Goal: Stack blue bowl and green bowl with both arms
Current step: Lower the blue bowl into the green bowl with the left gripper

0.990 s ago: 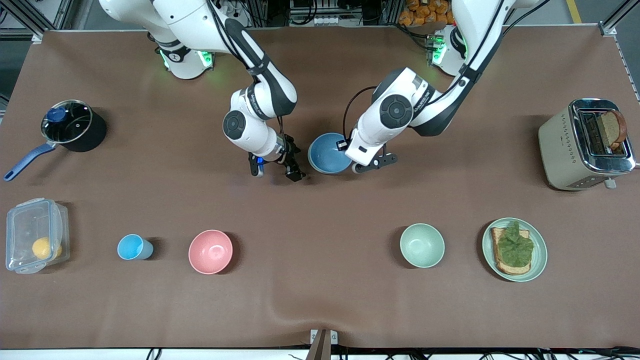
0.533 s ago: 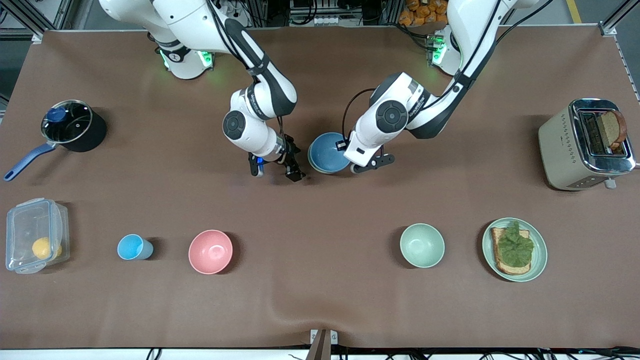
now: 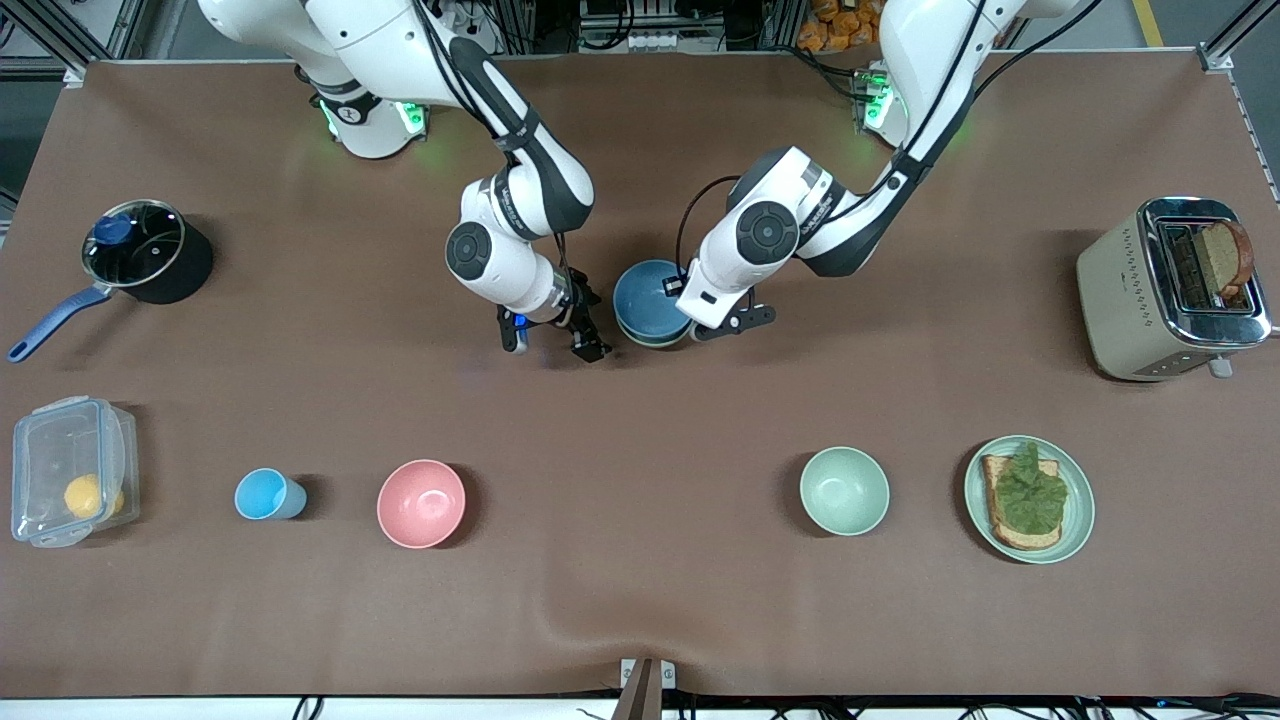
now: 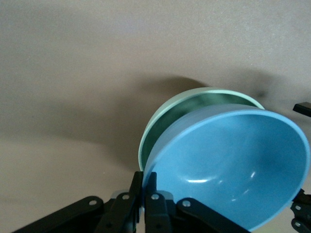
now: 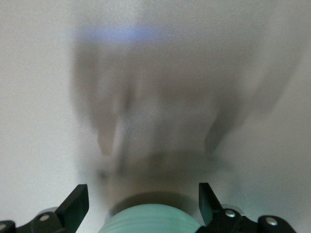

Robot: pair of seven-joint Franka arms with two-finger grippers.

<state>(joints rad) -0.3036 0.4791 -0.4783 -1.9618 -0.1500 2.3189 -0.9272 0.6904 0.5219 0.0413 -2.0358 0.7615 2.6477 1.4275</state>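
A brown table is spread with a toaster at the left arm's end, a lidded pot and a clear plastic box at the right arm's end, and, in the row nearer the front camera, a plate of toast, a second green bowl, a pink bowl and a small blue cup. The blue bowl is found at the middle of the table, between the two grippers, held at its rim by the closed jaws of the left gripper. It is seen tilted over the green bowl, whose rim shows as a pale sliver under it; it is judged to be partly lowered in and not yet seated. The right gripper is set low beside the pair, toward the right arm's end, with its jaws spread wide and the green bowl's wall lying between them without visible contact. Trouble could come from a release made while the blue bowl is tilted: it could be left rocking or lodged askew. The lower bowl could also be slid across the cloth by sideways pressure, since it is gripped by nothing. The inner finger could be pinched between the two walls, so the blue bowl could be dragged back up on withdrawal. Dark lettering is seen on the arms' casings, but it cannot be read; no other writing is made out
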